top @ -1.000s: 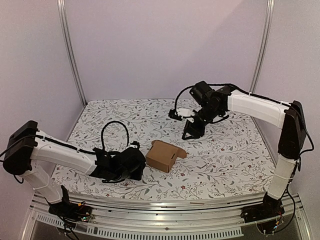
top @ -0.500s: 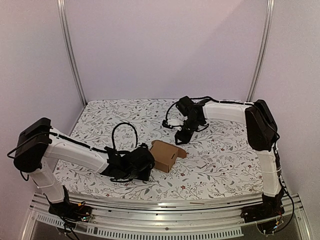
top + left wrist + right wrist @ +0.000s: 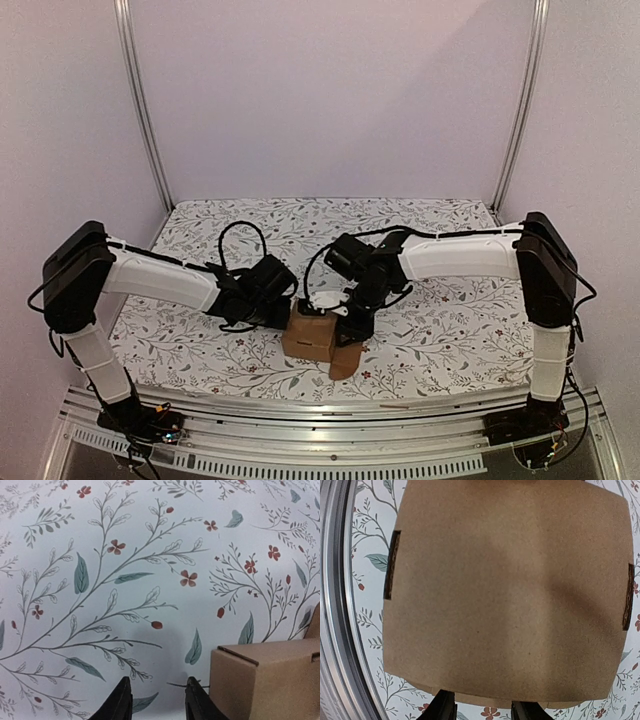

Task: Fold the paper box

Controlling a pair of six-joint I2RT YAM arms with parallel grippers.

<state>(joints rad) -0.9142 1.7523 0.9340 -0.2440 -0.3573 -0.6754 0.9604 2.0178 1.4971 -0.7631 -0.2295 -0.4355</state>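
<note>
Top external, box: the box (image 3: 308, 336) stands upright on the table (image 3: 450, 335), close to its front edge, with one flap (image 3: 345, 362) splayed out at the box's near right corner.
Top external, arms: the left gripper (image 3: 278, 308) is just left of the box and the right gripper (image 3: 352, 322) just right of it, over the flap.
Left wrist, fingers: they stand apart and empty. The box (image 3: 265, 680) lies right of the left gripper (image 3: 157, 706), not between the jaws.
Right wrist, fingers: they stand apart at the near edge of the box (image 3: 505, 590). Whether the right gripper (image 3: 485, 710) touches the box cannot be told.
Right wrist, panel: a slit (image 3: 392, 565) sits at each side edge.
Likely turning point: the flap lies on the right gripper's side.
</note>
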